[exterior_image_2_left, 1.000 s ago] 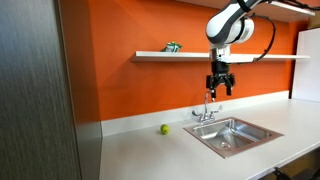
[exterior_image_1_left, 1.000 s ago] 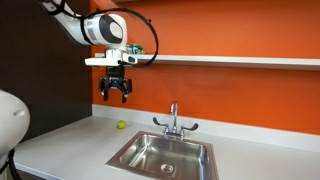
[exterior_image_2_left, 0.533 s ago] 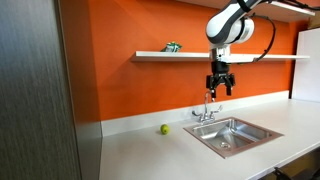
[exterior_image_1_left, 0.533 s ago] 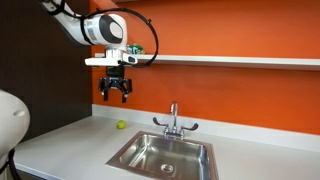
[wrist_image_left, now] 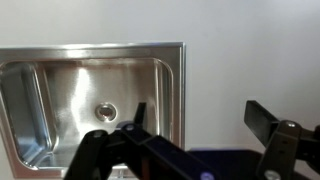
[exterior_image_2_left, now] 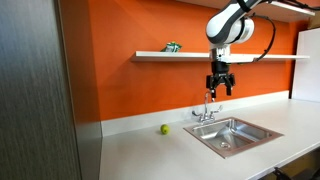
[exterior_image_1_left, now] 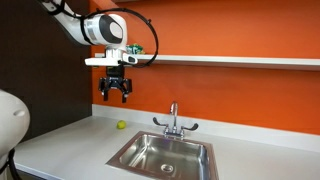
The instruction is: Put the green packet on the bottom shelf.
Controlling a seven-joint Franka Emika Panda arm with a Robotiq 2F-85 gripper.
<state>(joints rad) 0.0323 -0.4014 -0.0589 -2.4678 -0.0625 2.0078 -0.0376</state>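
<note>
The green packet (exterior_image_2_left: 172, 47) was seen lying on the bottom shelf (exterior_image_2_left: 270, 57), near one end of the board. It lay at about ten o'clock from the gripper (exterior_image_2_left: 220, 92) and well apart from it. The gripper was held below the shelf, its jaws spread and nothing gripped, as was also shown in the wrist view. From the gripper, a steel sink (exterior_image_2_left: 236, 137) was seen at about five o'clock. A small yellow-green ball (exterior_image_2_left: 164, 129) was seen on the countertop (exterior_image_2_left: 130, 150) at eight o'clock.
</note>
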